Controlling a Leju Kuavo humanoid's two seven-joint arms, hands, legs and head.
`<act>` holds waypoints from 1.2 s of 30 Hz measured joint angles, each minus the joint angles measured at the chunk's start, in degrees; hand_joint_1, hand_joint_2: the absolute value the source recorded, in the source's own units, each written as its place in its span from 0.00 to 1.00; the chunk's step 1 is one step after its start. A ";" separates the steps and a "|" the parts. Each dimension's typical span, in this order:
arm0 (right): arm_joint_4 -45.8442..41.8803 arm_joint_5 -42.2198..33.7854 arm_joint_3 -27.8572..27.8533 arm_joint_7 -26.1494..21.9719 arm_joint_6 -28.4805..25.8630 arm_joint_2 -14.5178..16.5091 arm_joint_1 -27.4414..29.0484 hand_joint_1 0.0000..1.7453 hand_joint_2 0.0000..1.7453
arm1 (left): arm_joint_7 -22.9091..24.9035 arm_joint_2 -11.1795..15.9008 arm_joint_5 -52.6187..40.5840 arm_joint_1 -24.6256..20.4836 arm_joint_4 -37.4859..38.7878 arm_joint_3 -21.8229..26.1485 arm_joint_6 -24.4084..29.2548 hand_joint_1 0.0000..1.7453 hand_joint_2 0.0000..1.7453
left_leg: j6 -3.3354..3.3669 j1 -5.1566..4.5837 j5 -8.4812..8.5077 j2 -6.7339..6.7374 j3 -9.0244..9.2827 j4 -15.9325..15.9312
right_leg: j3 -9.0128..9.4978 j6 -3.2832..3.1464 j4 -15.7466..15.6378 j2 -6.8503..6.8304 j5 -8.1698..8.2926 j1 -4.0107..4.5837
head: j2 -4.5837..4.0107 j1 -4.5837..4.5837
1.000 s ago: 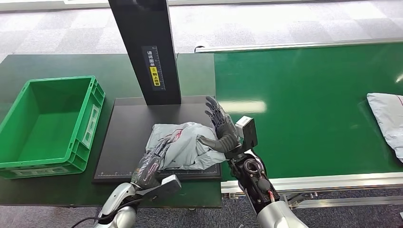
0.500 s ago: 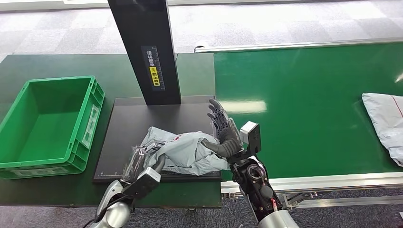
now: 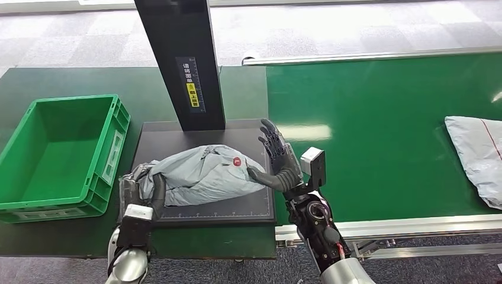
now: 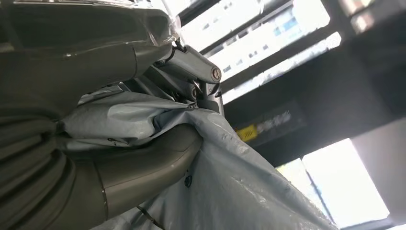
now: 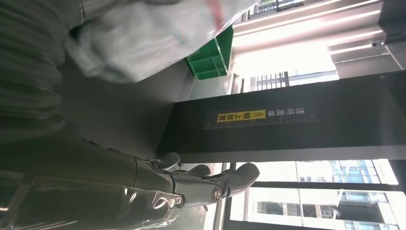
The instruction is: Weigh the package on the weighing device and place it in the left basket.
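- The grey package [image 3: 198,171] is being lifted off the black weighing device [image 3: 177,145], with its left end bunched up in the left hand [image 3: 142,189]. The left wrist view shows the thumb and fingers [image 4: 191,81] clamped right on the plastic film, so that hand is gripping the bag.
- The right hand [image 3: 277,163] is at the bag's other end, fingers spread and upright. Only its thumb seems to touch the film, so I'd call it open and holding nothing.
- The step in hand looks like hauling the bag off the scale toward the green basket [image 3: 112,151], which sits just beyond the left hand, away from the right one.
- To do it well, I'd lift before swinging. The bag is floppy, and most of it trails from the left hand toward the right, so a low drag could snag on the basket's rim.
- Get the whole bag over the opening before letting go, not just the gripped corner.
- The right hand should back off so it doesn't pin the tail.
- Count: two packages (this one plus a second package [image 3: 476,151] on the green conveyor [image 3: 379,118], far side of the right hand), one basket, one scale, two hands.
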 joint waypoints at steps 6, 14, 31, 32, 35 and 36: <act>1.16 -0.10 0.00 -0.42 0.00 0.63 -0.76 0.00 1.00 | -2.85 -0.37 3.01 1.07 -4.75 1.96 3.77 1.00 1.00 | 0.00 0.01 0.00 -0.04 -0.03 0.00 | -0.02 0.00 0.00 -0.02 -0.01 0.01 | 0.01 -0.01; 2.06 -0.11 0.00 -0.46 0.02 0.99 -1.15 0.00 1.00 | -4.11 -0.60 3.55 1.54 -7.00 2.91 6.51 1.00 1.00 | 0.00 0.00 0.00 -0.03 -0.03 0.00 | -0.02 0.00 0.00 -0.02 0.00 0.00 | 0.00 0.00; 3.45 1.40 0.22 -1.43 -0.22 1.90 0.61 0.00 1.00 | -5.13 -2.39 -39.24 -13.06 -5.60 37.03 16.78 1.00 1.00 | -0.05 0.02 0.06 0.02 -0.01 -0.01 | -0.01 -0.04 0.02 0.01 0.03 0.03 | 0.00 0.02; 3.45 1.45 0.26 -1.37 -0.22 1.98 0.64 0.00 1.00 | -5.04 -2.04 -41.79 -15.24 -2.90 41.08 16.78 1.00 1.00 | -0.06 0.03 0.07 0.08 0.00 -0.01 | -0.02 -0.06 0.02 0.06 0.05 0.03 | 0.01 0.01; 3.45 1.18 0.30 -1.34 -0.02 2.10 0.72 0.00 1.00 | -3.60 -0.22 -47.23 -20.12 4.77 51.53 16.78 1.00 1.00 | -0.09 0.08 0.09 0.20 0.02 -0.01 | -0.07 -0.10 0.04 0.15 0.08 0.08 | 0.01 0.00; 3.45 0.95 0.30 -1.38 0.17 2.10 0.77 0.00 1.00 | -2.94 0.43 -48.71 -21.24 6.91 54.37 16.78 1.00 1.00 | -0.10 0.10 0.09 0.19 0.01 -0.01 | -0.09 -0.10 0.04 0.15 0.08 0.10 | 0.00 0.01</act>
